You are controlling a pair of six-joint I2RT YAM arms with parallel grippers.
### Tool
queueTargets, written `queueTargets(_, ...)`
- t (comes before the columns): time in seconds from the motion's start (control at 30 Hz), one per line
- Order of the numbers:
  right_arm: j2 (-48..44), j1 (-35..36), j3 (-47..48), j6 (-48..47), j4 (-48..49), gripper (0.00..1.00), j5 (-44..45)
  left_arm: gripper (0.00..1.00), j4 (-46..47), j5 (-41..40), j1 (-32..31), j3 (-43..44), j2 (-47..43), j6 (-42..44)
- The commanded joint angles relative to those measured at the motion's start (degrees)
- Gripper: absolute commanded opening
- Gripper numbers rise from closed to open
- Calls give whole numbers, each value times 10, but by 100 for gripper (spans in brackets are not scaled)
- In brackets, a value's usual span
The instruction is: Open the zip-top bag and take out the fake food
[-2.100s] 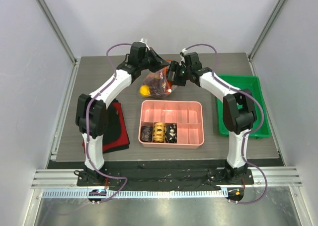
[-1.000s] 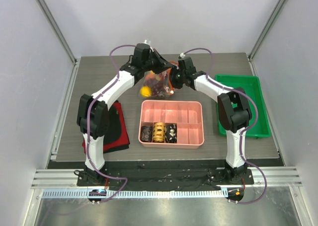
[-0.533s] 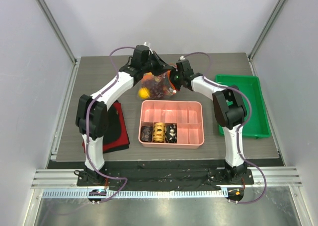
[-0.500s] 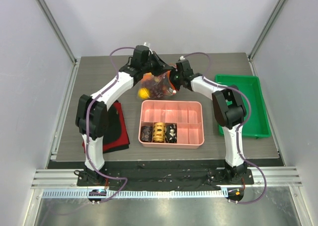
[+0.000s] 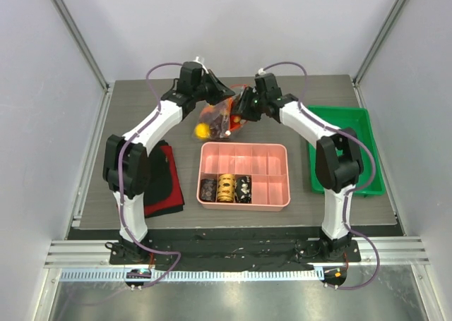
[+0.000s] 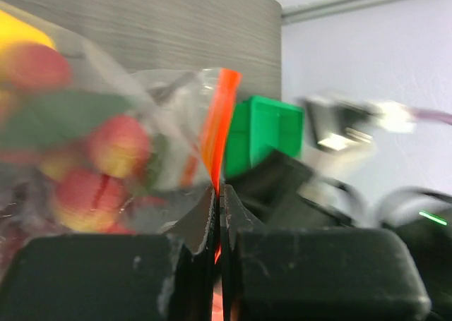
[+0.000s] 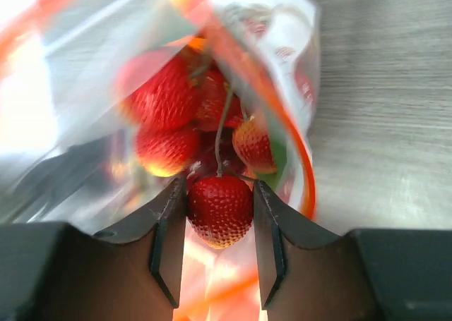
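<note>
Beyond the far rim of the pink tray, the overhead view shows the zip-top bag between the two arms. The left gripper meets the bag's top from the left and the right gripper meets it from the right. Jaw state cannot be judged from this view. A yellow piece of the fake food shows at the bag's corner nearest the tray's far-left corner. Three patterned cylinders occupy the tray's near-row compartments. A green bin lies right of the tray, and a red and black cloth lies left of it.

Left wrist view: the jaws are pressed together on the red-orange zip strip, pinching it at its lower end. Blurred red and yellow pieces lie behind clear plastic to the left.

Right wrist view: the jaws stand narrow, clamped on both sides of a red strawberry at the bag's open mouth. More red pieces sit deeper inside, and the strip loops around them.
</note>
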Motion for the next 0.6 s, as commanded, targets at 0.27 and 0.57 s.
queueTargets(0.27, -140, -4, 162, -64, -121, 1, -97, 0, -41, 37, 40, 39, -6, 70)
queueTargets(0.57, -130, -7, 333, -9, -174, 1, -96, 0, -39, 23, 44, 30, -17, 79)
